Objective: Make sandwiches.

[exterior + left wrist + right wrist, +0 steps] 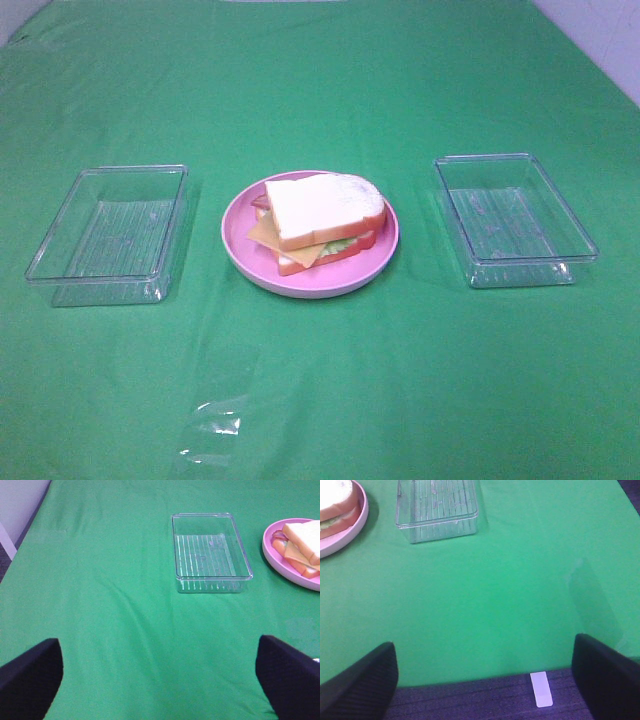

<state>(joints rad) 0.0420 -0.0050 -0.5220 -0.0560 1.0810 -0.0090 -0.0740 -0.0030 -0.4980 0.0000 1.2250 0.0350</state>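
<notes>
My left gripper (160, 680) hangs over bare green tablecloth (100, 605) with its jaws spread wide and nothing between them. Ahead of it, well clear of the fingertips, sits a clear plastic tray (211, 552), and beside that tray, off toward my right arm, is the round pink plate (280, 560) carrying the sandwich (302, 547).

My right gripper (485, 680) is likewise wide open and holds nothing; it hovers at the cloth's near edge, where a small white tag (541, 690) lies on the dark surface below. Ahead of it stands the second clear tray (437, 510), and beside that, toward my left arm, the plate with the sandwich.

From the high camera, the sandwich (322, 220) is stacked on the plate (240, 250) midway between both trays: white bread on top, yellow cheese and green lettuce poking out at the sides.
</notes>
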